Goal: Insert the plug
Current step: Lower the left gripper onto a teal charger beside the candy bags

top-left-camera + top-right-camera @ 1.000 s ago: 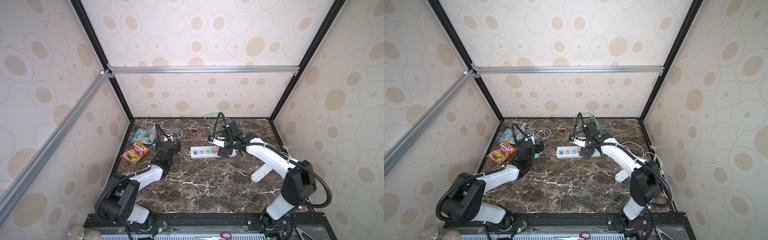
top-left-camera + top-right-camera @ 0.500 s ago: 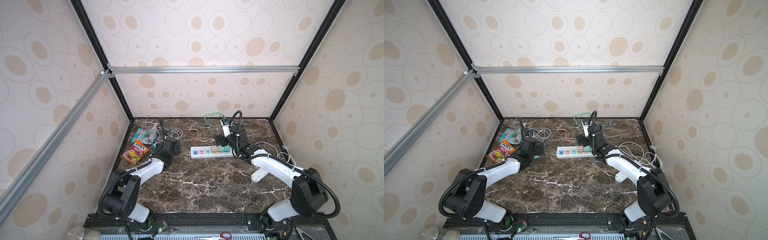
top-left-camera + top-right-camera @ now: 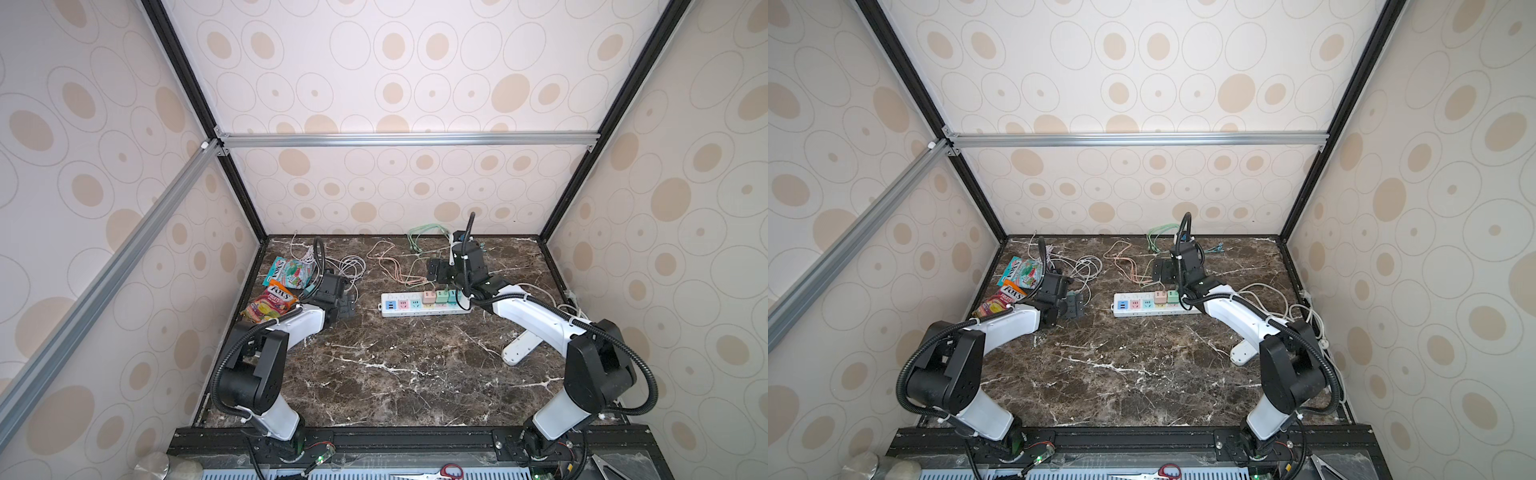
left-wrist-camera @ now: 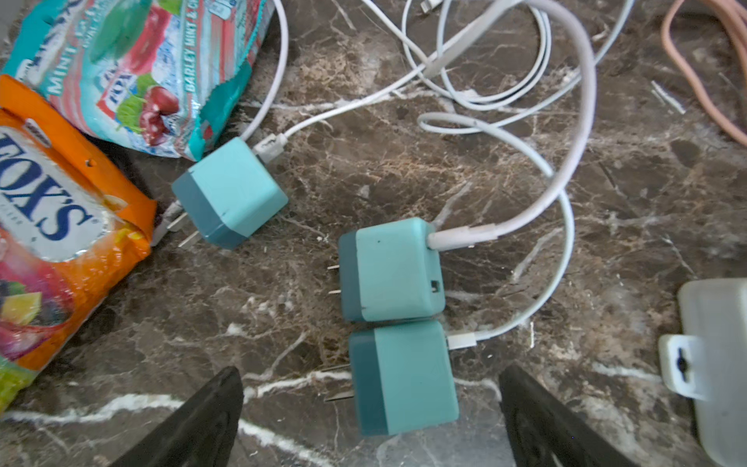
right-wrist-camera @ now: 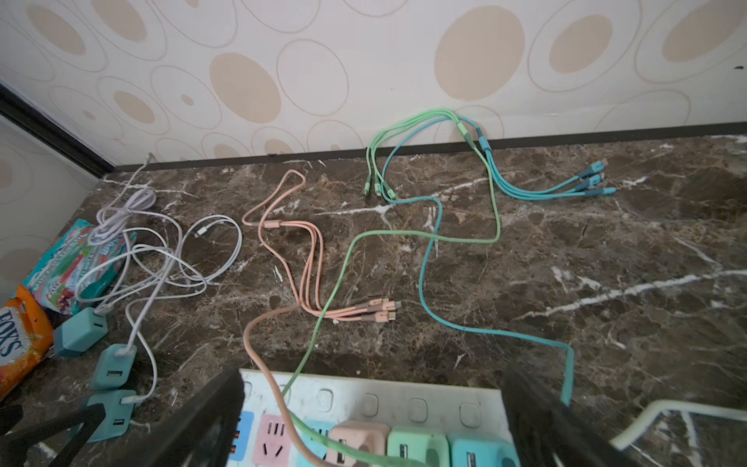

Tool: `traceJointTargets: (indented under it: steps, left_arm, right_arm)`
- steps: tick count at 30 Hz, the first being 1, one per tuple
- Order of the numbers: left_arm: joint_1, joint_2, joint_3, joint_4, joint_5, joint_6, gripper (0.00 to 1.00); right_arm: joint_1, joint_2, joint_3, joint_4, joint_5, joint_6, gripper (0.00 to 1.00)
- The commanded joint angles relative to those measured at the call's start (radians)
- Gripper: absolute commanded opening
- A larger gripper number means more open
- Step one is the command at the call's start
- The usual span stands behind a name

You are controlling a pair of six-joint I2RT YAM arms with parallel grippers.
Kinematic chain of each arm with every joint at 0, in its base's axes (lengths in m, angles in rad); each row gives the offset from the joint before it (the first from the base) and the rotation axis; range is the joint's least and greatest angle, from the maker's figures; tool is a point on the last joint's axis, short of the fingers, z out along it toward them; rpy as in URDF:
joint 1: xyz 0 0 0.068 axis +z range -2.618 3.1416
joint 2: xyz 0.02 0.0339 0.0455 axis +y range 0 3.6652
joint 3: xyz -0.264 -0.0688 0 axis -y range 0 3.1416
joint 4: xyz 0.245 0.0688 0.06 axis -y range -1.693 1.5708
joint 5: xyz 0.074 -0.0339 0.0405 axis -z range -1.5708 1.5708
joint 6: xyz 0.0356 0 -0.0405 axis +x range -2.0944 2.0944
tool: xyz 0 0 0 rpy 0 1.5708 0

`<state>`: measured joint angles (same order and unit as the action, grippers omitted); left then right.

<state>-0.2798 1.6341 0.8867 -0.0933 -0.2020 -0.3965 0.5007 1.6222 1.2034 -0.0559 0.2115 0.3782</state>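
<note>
Step in hand: approach to pick-up; no plug is gripped yet. Three teal plugs lie on their sides on the bench near its left edge, just beside two snack bags. The nearest plug touches the middle plug; the third plug lies apart from them, against the bags. The left gripper hangs low over this group with its jaws wide apart and empty. In the left wrist view the nearest plug sits between the two jaw tips with clear space on both sides, its blades pointing sideways toward one jaw. The left arm is stretched forward and low along the left edge, wrist pitched down. The power strip lies mid-bench toward the far edge. Its right end carries a pink adapter, a green adapter and a blue adapter, while the sockets at its left end stand free. The right gripper is held above the occupied end, jaws wide apart, gripping nothing; its arm reaches forward with the wrist raised and angled toward the far edge. The next move probably calls for lowering the left jaws, closing them across the flat sides of the nearest plug, turning the blades downward and carrying it to a free socket. White cables loop around the plugs and may drag. Whether the cable end beside the nearest plug is seated in it cannot be told.
</note>
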Motion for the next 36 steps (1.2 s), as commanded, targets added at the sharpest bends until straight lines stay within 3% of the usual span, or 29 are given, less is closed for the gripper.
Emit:
traceJointTargets:
  steps: [1, 5, 8, 17, 22, 31, 36]
  left_arm:
    - [0.008, 0.038, 0.071, -0.046, 0.035, -0.022, 0.96]
    - [0.008, 0.11, 0.149, -0.124, 0.054, 0.082, 0.95]
    - [0.008, 0.148, 0.179, -0.16, 0.174, 0.148, 0.95]
    - [0.001, 0.145, 0.169, -0.168, 0.245, 0.12, 0.93]
    - [-0.049, 0.1, 0.118, -0.169, 0.26, 0.097, 0.93]
    - [-0.166, 0.067, 0.094, -0.206, 0.266, 0.093, 0.94]
    - [-0.172, 0.072, 0.088, -0.241, 0.104, 0.088, 0.96]
  right_arm:
    - [-0.002, -0.01, 0.013, -0.083, 0.031, 0.023, 1.0]
    - [-0.002, -0.043, -0.024, -0.075, 0.076, -0.001, 1.0]
    - [-0.002, -0.057, -0.044, -0.07, 0.099, -0.018, 1.0]
    - [-0.002, -0.048, -0.037, -0.077, 0.114, -0.033, 1.0]
    - [-0.002, -0.024, -0.016, -0.095, 0.116, -0.035, 1.0]
    - [-0.002, 0.017, 0.026, -0.113, 0.103, -0.029, 1.0]
    - [-0.002, 0.027, 0.028, -0.118, 0.091, -0.021, 1.0]
